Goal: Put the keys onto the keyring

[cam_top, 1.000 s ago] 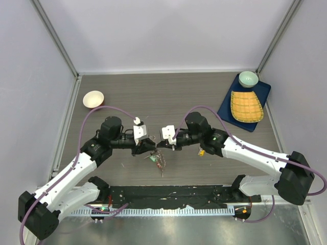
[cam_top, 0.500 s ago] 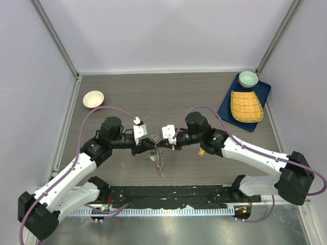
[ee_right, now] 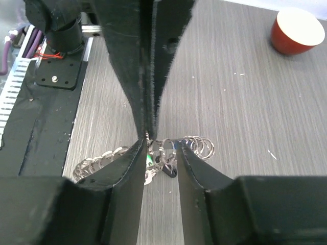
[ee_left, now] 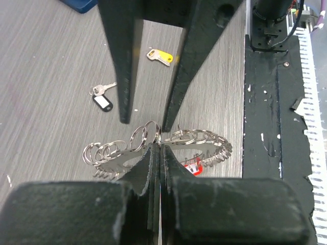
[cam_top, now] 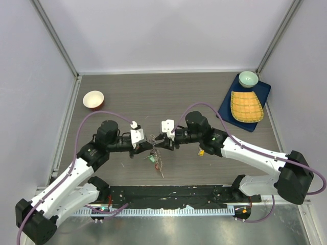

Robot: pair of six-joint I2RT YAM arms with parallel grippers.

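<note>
The left pincer [ee_left: 157, 149] was clamped shut on the keyring [ee_left: 196, 138], its two fingers [ee_left: 144, 172] pressed flat together with the thin wire nipped at their very tips. Held by the edge like that, the ring stuck out just ahead of the tips, most likely so that it stayed steady while the other arm worked at it. Whether its lowest part touched the bench [ee_left: 51, 61] could not be told.

The keyring showed as a large, thin grey hoop seen almost edge-on. Small split rings [ee_left: 110, 151] were bunched along it, and silver keys [ee_left: 217, 159] hung from them with their toothed edges down. A red tag [ee_left: 193, 164] dangled just below and to the right of the left pincer's tips, and a green tag [ee_right: 148, 161] sat under the meeting point.

The right pincer [ee_right: 159, 145] faced the left one tip to tip. Its fingers [ee_left: 122, 61] stood apart, straddling the wire and gripping nothing, probably poised to take a fresh hold.

Beyond the right pincer, well apart from the ring, a key with a black tag [ee_left: 102, 100] and a key with a yellow tag [ee_left: 159, 56] lay flat on the bench, not yet threaded on
</note>
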